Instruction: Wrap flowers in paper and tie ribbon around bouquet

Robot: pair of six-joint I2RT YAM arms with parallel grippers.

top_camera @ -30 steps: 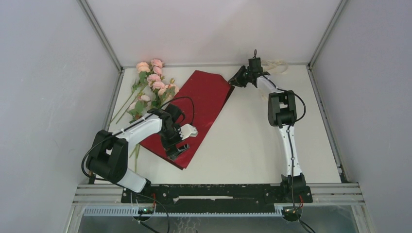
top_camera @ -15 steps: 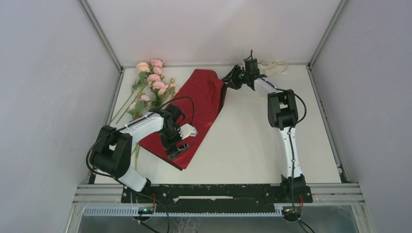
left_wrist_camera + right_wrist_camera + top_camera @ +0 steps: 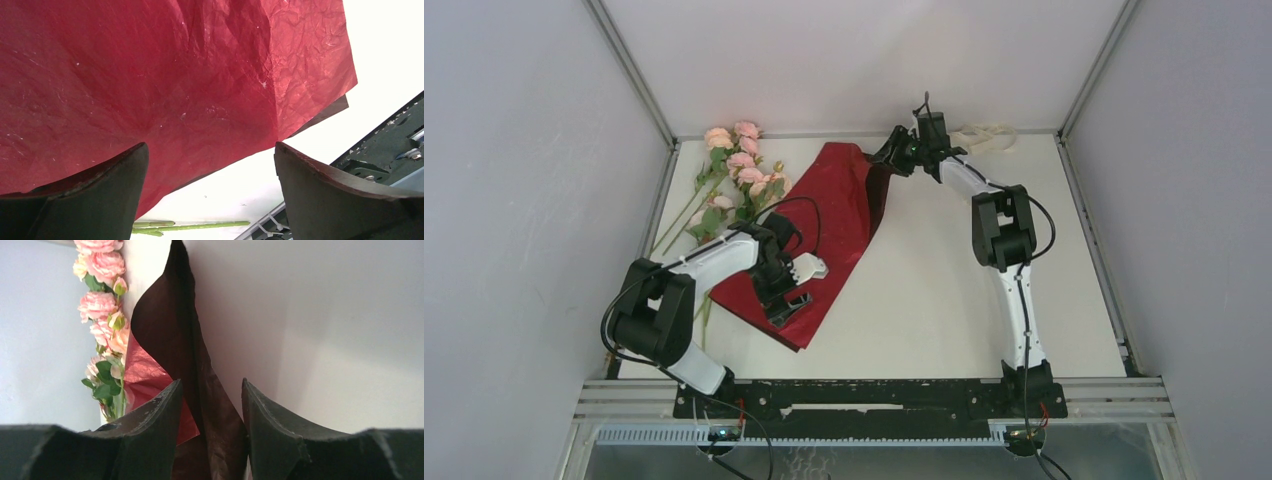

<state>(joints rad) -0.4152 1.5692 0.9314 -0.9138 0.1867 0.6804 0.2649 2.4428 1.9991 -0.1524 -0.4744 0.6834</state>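
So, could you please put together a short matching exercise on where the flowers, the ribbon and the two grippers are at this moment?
Things:
1. flowers
2. ribbon
3. left gripper
4. right gripper

Places or states:
A. fingers either side of the paper's raised far corner
B. far left corner of the table
C. wide open over the paper's near part
D. far edge of the table, right of centre

Pairs: 1-B, 2-D, 3-C, 4-A
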